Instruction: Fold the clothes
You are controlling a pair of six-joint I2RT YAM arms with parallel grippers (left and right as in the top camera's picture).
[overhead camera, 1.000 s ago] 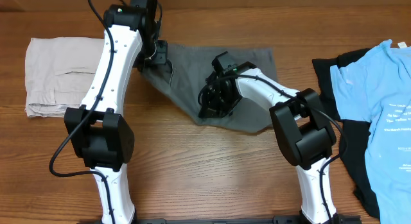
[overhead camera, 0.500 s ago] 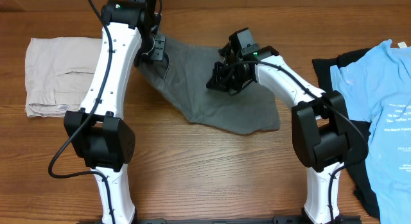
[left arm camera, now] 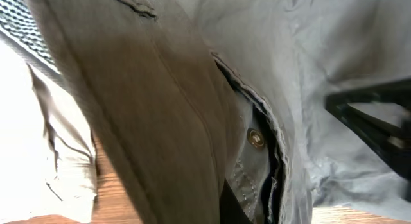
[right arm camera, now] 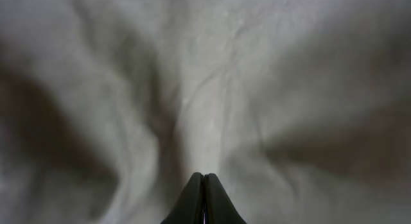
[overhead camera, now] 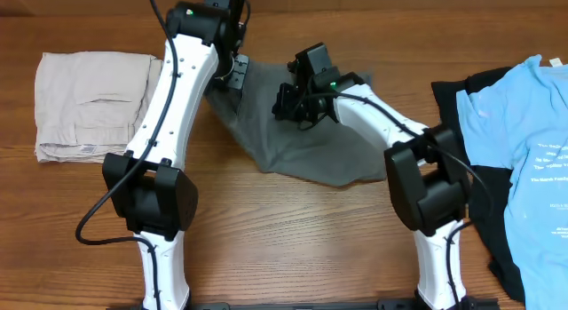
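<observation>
The grey shorts (overhead camera: 302, 141) lie crumpled at the table's middle back. My left gripper (overhead camera: 232, 72) is shut on their left edge near the waistband, where the left wrist view shows a seam and a metal snap (left arm camera: 255, 138). My right gripper (overhead camera: 293, 104) is shut above the grey shorts (right arm camera: 212, 121) near their middle. Folded beige shorts (overhead camera: 84, 101) lie at the far left. A light-blue T-shirt (overhead camera: 524, 159) lies on a black garment (overhead camera: 461, 115) at the right.
The wooden table (overhead camera: 284, 239) shows bare wood in front of the grey shorts. The two arm bases stand at the front edge.
My right gripper moved up and toward the back. My left gripper shifted right along the shorts' back edge. The shorts bunched narrower.
</observation>
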